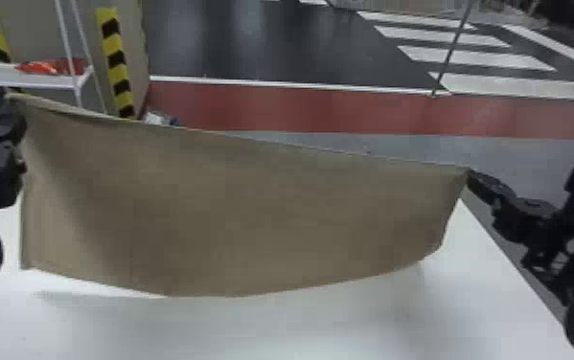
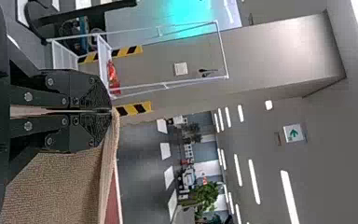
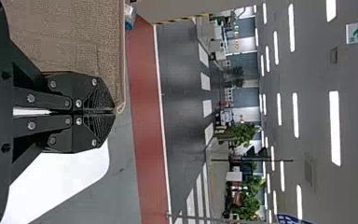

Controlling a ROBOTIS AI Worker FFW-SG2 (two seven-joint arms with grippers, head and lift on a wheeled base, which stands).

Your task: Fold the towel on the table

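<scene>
"Towel (image 1: 252, 215), plain tan, hanging like a curtain above the white table (image 1: 300, 330), one upper corner at each side. What have I got hold of?"

"My left gripper (image 2: 112, 111) is closed, its two flat black fingers pressed together on one corner. My right gripper (image 3: 114, 111) is closed the same way on the other, only a small pinch of cloth."

"Is the top edge level?"

"No, it slopes down from left to right. I can't tell whether the bottom edge touches the table, though a shadow lies under it."

"Then how should I lay it well?"

"I'd even up the corners first, with the top edge straight but not tight, since a hard pull could slip that small pinch. Next I'd lower both arms together until the bottom edge settles flat, then carry both corners over at one pace, so the fold lands square"
</scene>
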